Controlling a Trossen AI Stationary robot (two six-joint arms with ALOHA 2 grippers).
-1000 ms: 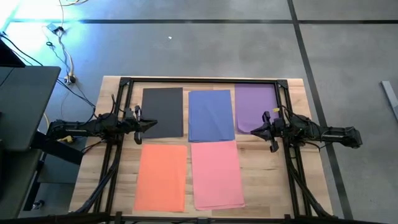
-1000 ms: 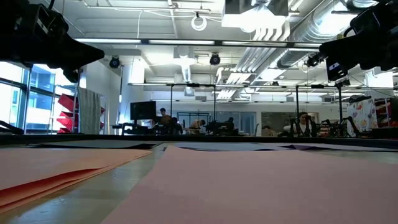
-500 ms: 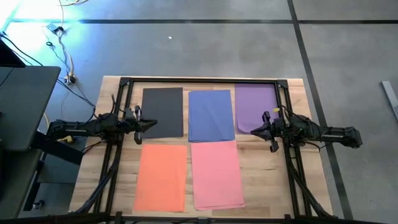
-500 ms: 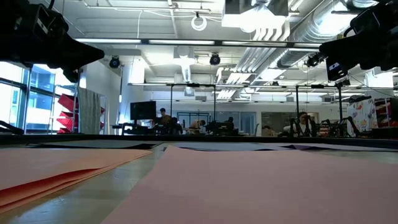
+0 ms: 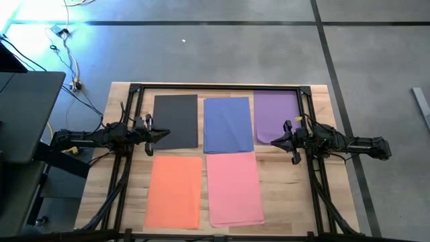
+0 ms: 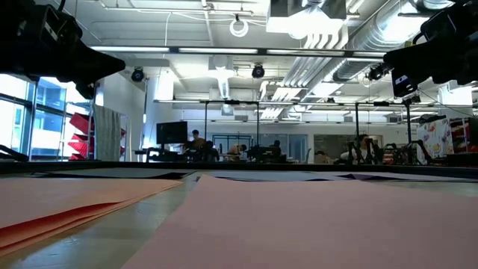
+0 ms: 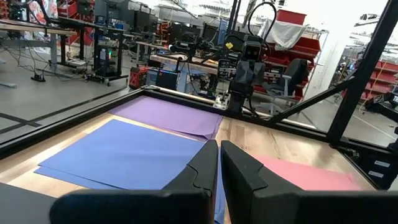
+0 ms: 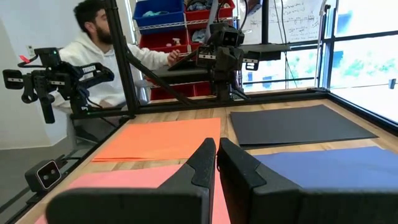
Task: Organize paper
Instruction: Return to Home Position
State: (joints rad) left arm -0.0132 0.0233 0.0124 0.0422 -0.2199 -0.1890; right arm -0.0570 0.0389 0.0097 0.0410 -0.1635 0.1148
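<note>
The paper lies as before on the table [image 5: 282,195]: dark grey sheet [image 5: 176,114], blue sheet [image 5: 227,125] and purple sheet [image 5: 274,111] in the far row, orange sheet [image 5: 174,191] and pink sheet [image 5: 234,188] in the near row. Neither arm has moved. The left gripper [image 5: 166,134] is over the grey sheet's near part and the right gripper [image 5: 274,141] is over the purple sheet's near edge. Both have their fingers pressed together, holding nothing.

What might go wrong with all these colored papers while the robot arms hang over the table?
1. The right gripper hangs over the edge of the purple paper, and the left gripper over the dark grey paper. A low move might snag and shift a sheet.
2. The orange paper shows layered, uneven edges in the low view, so a nudge or a draft might slide it out of line.
</note>
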